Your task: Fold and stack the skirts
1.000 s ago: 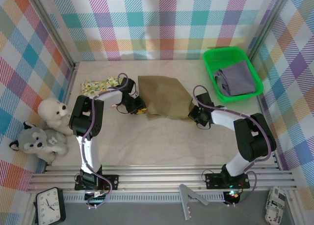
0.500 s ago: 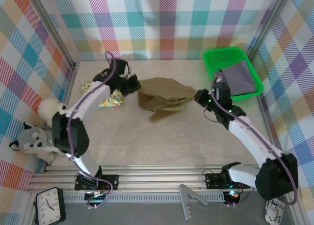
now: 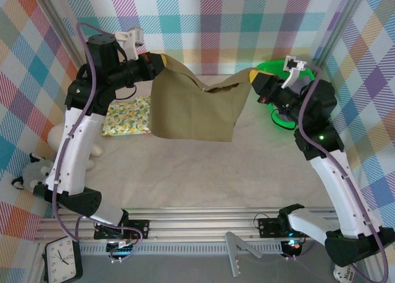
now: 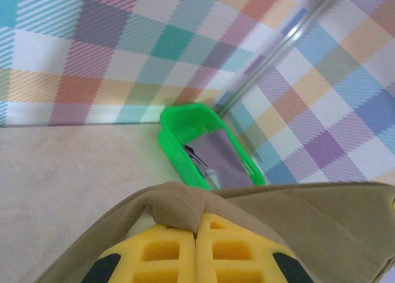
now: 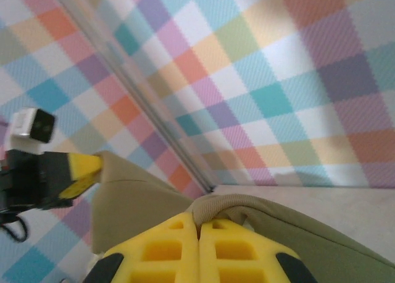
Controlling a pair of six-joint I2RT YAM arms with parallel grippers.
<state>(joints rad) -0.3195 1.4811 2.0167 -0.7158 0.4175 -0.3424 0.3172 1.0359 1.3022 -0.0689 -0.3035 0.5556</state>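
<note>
Lifted: plain olive-khaki cloth skirt [image 3: 192,110], a second ago bunched on the table [image 3: 185,165], now hangs spread between left gripper [image 3: 158,65] and right gripper [image 3: 253,80], each pinched shut on a top corner. Looks ready to fold.

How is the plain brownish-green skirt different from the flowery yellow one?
The olive skirt is plain; the floral skirt has a yellow-green flower print. The olive skirt hangs in the air, pinched at its top corners by the left gripper and right gripper; the floral skirt lies flat on the table. The olive skirt, spread out, looks bigger than the floral skirt. Both are soft cloth skirts.
</note>
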